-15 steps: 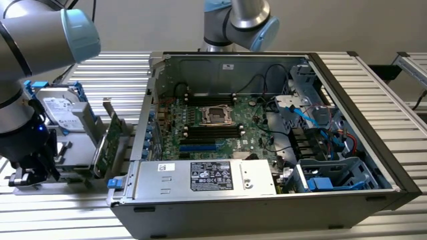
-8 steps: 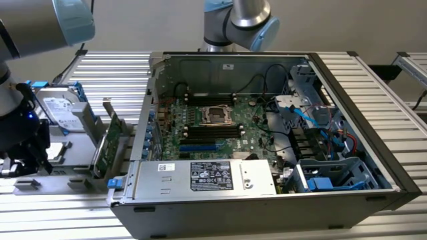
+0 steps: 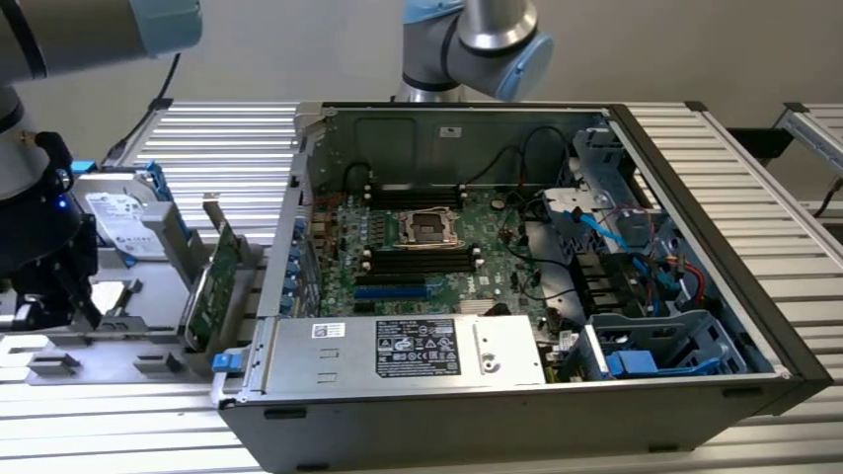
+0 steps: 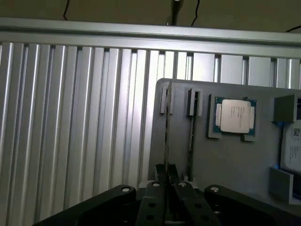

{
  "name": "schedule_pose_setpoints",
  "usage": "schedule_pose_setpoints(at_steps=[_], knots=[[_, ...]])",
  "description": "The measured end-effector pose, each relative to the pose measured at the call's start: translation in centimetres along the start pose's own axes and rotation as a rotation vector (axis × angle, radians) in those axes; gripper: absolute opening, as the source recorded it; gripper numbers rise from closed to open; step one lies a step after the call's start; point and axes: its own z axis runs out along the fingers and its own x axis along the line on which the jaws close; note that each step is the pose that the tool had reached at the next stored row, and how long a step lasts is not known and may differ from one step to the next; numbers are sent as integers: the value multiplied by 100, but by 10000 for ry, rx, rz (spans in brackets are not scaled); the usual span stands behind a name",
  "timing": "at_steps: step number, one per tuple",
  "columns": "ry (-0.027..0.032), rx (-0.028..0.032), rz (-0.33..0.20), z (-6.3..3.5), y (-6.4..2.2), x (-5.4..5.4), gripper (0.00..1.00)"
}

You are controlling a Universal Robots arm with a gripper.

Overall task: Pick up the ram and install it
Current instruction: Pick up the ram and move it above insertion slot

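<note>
Hand (image 4: 167, 178) tight around the ram (image 4: 166, 136)

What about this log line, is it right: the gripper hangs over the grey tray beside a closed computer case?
One thing is wrong: the computer case is open, its motherboard exposed, as the exterior view shows. The gripper does hang over the grey tray beside it.
</note>
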Motion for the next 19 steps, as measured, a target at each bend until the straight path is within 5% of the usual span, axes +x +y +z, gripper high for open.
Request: schedule_pose_setpoints(at_steps=[3, 6, 19], knots=[[-10, -195, -7, -79, -112, 9, 13], [-17, -325, -11, -189, -210, 18, 13], [55, -617, -10, -705, -597, 56, 13]])
